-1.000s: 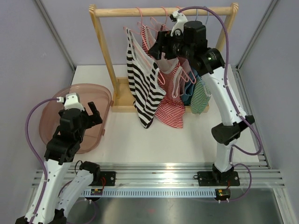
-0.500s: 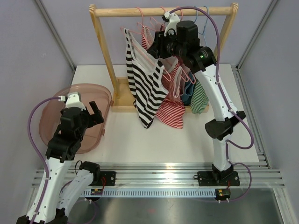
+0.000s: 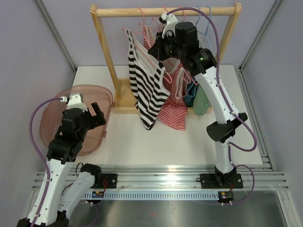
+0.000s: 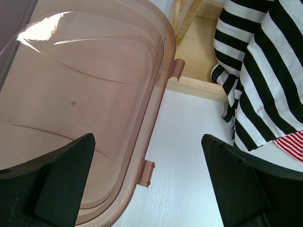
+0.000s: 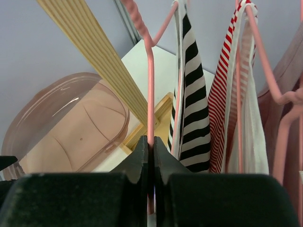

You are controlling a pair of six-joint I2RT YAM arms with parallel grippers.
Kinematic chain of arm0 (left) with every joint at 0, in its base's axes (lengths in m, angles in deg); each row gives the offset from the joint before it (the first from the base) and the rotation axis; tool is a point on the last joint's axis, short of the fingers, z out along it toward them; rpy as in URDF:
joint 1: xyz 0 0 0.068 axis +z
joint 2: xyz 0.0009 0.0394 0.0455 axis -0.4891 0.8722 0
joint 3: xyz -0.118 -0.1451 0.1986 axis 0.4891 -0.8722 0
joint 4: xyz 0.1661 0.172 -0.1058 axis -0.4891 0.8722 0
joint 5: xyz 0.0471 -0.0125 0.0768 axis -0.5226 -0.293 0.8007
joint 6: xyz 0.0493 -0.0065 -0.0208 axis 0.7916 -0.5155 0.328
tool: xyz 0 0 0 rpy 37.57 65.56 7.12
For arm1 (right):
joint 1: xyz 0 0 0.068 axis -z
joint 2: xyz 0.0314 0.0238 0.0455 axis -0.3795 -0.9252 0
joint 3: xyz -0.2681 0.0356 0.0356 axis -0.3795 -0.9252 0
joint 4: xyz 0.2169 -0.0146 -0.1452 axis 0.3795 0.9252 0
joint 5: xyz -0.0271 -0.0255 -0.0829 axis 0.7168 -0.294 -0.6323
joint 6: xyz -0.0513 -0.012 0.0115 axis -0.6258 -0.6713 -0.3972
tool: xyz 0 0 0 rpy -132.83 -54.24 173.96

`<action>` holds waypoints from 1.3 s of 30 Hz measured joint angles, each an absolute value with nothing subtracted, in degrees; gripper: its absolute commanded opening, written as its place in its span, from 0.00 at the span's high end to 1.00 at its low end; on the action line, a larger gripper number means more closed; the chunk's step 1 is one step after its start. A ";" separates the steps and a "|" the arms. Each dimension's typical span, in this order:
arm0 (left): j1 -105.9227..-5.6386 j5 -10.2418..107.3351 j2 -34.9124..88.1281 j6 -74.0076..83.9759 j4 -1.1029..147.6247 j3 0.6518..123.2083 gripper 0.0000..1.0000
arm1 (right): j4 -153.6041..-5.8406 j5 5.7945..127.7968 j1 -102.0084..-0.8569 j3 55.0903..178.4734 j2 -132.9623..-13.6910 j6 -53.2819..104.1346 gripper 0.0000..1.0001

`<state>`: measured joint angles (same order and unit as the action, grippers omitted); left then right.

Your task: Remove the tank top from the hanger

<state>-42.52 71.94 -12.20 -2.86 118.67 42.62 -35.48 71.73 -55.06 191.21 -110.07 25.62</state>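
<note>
A black-and-white striped tank top (image 3: pixel 146 85) hangs on a pink hanger (image 5: pixel 150 80) from the wooden rail (image 3: pixel 165 11), leftmost of several garments. My right gripper (image 3: pixel 155 51) is up by the rail, shut on the pink hanger's wire arm; in the right wrist view the wire runs up from between the closed fingers (image 5: pixel 152 150) with the striped top (image 5: pixel 191 109) just to its right. My left gripper (image 3: pixel 90 113) is low at the left, open and empty, its fingers (image 4: pixel 239 179) over the right side of the bin. The striped top's hem (image 4: pixel 265 71) shows at the upper right there.
A translucent pink bin (image 3: pixel 75 118) sits at the table's left; its rim (image 4: pixel 156 118) lies between my left fingers. A red-striped top (image 3: pixel 173 111), a green-striped one (image 3: pixel 203 99) and others hang on the same rack. The rack's wooden base (image 3: pixel 124 97) and post (image 3: pixel 105 52) stand behind the bin.
My right gripper moved left along the rail and closed on the pink hanger's wire. The left arm stayed put.
</note>
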 measured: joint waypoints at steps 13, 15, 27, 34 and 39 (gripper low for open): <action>-42.32 71.77 -12.22 -2.83 118.56 42.62 0.01 | -38.98 68.61 -56.68 189.79 -108.25 25.90 1.00; -42.32 71.77 -12.22 -2.81 118.56 42.62 0.01 | -39.67 68.56 -56.68 189.02 -106.87 26.38 1.00; -42.17 71.57 -9.77 -2.97 119.85 45.42 0.01 | -44.40 68.87 -56.79 169.59 -88.78 29.88 1.00; -50.78 72.18 -2.80 -5.57 120.09 57.99 0.01 | -44.31 69.85 -56.83 153.96 -75.62 33.14 1.00; -65.18 77.32 3.67 -6.79 118.67 65.44 0.01 | -41.36 72.10 -56.92 145.37 -65.37 34.99 1.00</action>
